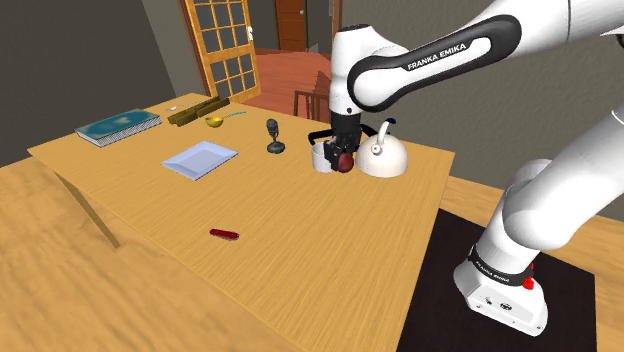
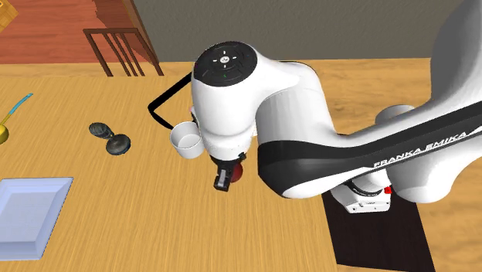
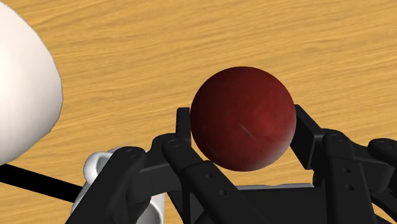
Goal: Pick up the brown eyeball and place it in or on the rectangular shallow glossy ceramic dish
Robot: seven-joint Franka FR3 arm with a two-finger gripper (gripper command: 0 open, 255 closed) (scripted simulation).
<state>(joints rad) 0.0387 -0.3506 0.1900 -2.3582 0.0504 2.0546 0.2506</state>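
A dark red-brown ball, the eyeball [image 3: 243, 118], sits clasped between my two black fingers [image 3: 183, 127]. In the shoulder view my gripper [image 1: 343, 156] holds the eyeball [image 1: 346, 161] just above the wooden table, right in front of a white mug [image 1: 322, 156] and a white kettle [image 1: 383, 156]. The pale blue-white rectangular dish [image 1: 200, 159] lies on the table well off to that view's left. From the second exterior view the eyeball [image 2: 239, 173] peeks out under my gripper [image 2: 225, 179], and the dish [image 2: 27, 216] is at the lower left.
A small red pocket knife [image 1: 224, 234] lies near the table's front. A dark stand-like object [image 1: 275, 138] stands between dish and mug. A book [image 1: 118, 125], a long box [image 1: 196, 110] and a yellow scoop [image 1: 214, 122] are at the back. A chair [image 2: 120, 50] stands beyond the table.
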